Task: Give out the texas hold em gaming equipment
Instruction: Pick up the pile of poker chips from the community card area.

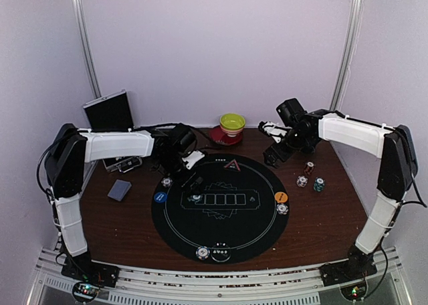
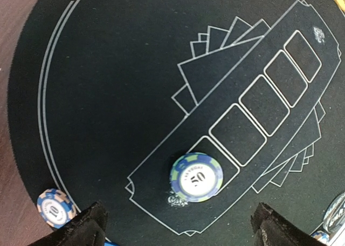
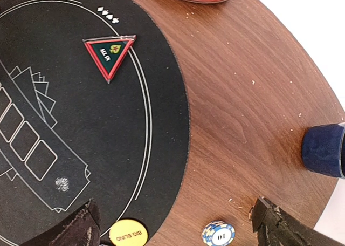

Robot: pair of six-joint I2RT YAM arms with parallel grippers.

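The left gripper (image 2: 180, 227), fingers spread, is hovering over the poker mat (image 2: 108, 84) with the green-and-blue 50 chip (image 2: 196, 177) lying just ahead, centred between them, at the left end of the printed card row (image 2: 264, 103), while the spread right gripper (image 3: 175, 224) is hanging farther off.

I'm looking at a plain pale back wall (image 1: 221, 44), faintly lilac under soft, even light. A left upright (image 1: 85, 41) and a right upright (image 1: 349, 41), both metal, rise at the far corners. The table (image 1: 321, 218) is dark brown wood grain. A slotted metal rail (image 1: 221, 278) runs along its near edge.
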